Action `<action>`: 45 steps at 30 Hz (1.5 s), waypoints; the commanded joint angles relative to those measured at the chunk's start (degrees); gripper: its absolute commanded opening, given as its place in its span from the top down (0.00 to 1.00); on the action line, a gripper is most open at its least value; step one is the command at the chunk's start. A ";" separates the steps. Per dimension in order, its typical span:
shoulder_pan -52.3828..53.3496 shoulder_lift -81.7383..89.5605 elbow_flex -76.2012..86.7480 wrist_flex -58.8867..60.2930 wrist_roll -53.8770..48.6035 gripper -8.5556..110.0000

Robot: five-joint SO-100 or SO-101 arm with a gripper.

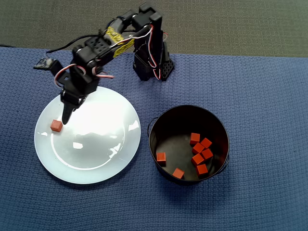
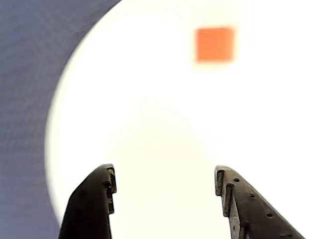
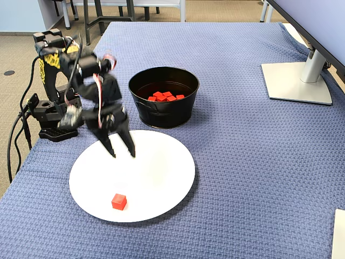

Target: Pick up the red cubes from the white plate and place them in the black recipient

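Over the white plate [image 1: 103, 144] we hold our gripper [image 3: 123, 154] with its jaws spread and nothing between them; the wrist view shows the two dark fingers [image 2: 92, 201] apart over bare white glaze. One red cube [image 1: 57, 126] is left on the plate, sitting near the rim on the side away from the black pot [image 1: 159, 120]. In the overhead view the fingertips sit just beside that cube, a little above and to its right, but the fixed view shows them raised above the plate with the cube [image 3: 119, 202] lying nearer the camera. We cannot tell exactly how high they hang.

We count eight cubes [image 1: 201, 154] already lying on the pot's floor, six bunched at one side and two apart from them, so we judge the task nearly finished and this step to be the approach to the last cube on the plate.

Next we need to carry the open jaws forward until the cube, which sits ahead and right of centre in the wrist view [image 2: 215, 44], lies between the fingertips, then lower and close. It sits close to the rim, so a sideways nudge could push it onto the blue cloth [image 1: 264, 96].

Our arm [image 1: 103, 45] reaches out from its base [image 1: 154, 67] at the cloth's far edge, elbow folded, wrist pitched steeply downward.
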 commanded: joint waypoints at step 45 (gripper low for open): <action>5.19 -30.50 -42.01 11.78 3.78 0.93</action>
